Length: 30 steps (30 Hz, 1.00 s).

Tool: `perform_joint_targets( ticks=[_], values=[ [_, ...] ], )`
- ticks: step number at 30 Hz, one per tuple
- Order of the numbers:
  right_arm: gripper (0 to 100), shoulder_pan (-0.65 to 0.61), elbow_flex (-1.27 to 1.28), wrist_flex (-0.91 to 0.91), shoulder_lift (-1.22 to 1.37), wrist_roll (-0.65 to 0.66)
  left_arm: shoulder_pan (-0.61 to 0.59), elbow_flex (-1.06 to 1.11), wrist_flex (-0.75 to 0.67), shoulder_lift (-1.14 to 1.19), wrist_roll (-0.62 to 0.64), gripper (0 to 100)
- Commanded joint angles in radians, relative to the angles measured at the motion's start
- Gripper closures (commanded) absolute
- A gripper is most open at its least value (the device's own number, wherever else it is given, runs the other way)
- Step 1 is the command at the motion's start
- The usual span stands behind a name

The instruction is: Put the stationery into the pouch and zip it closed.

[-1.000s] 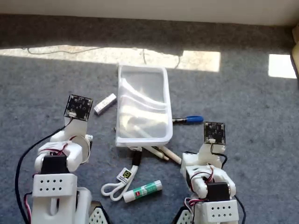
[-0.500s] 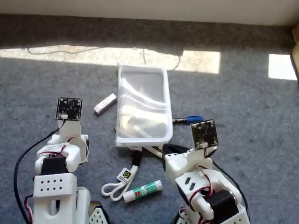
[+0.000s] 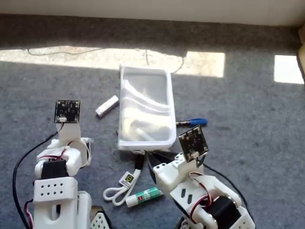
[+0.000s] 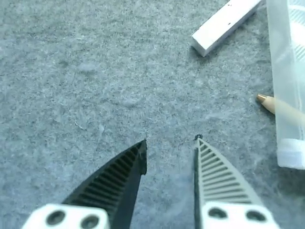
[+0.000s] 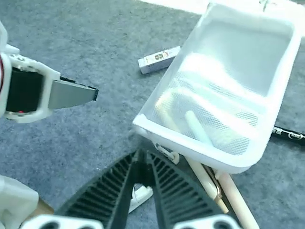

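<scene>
Right gripper (image 5: 143, 156), jaws closed and seemingly empty, sat just beside the pouch's (image 5: 183, 143) near rim. Left gripper (image 4: 169, 143), jaws narrowly apart, hung over bare surface (image 4: 71, 71). The pouch lay mid-surface and looked light and floppy, best pinched at its rim.

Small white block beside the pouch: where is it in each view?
High view: the small white block lies on the carpet, close beside the pouch.
Left wrist view: the block lies beyond the left tool, near the pouch's edge.
Right wrist view: the block lies off the pouch's long side.
Shared landmark: the pouch.
</scene>
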Motion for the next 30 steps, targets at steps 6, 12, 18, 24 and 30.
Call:
perform_joint_targets(
  ticks=[6, 12, 18, 24, 30],
  values=[
    [99.3, -0.024, -0.084, -0.105, 0.176, -0.025, -0.054, -0.013, -0.018, -0.018, 0.017, 83],
    [99.0, -0.038, -0.254, -0.131, 0.501, -0.064, -0.054, -0.013, -0.018, -0.018, 0.017, 83],
    [94.6, -0.117, -0.352, -0.134, 0.765, -0.112, -0.054, -0.013, -0.018, -0.018, 0.017, 83],
    [84.5, -0.127, -0.409, -0.14, 0.987, -0.264, -0.054, -0.012, -0.018, -0.018, 0.017, 83],
    [84.5, -0.125, -0.414, -0.291, 1.158, -0.302, -0.054, -0.01, -0.018, -0.018, 0.015, 83]
  ],
)
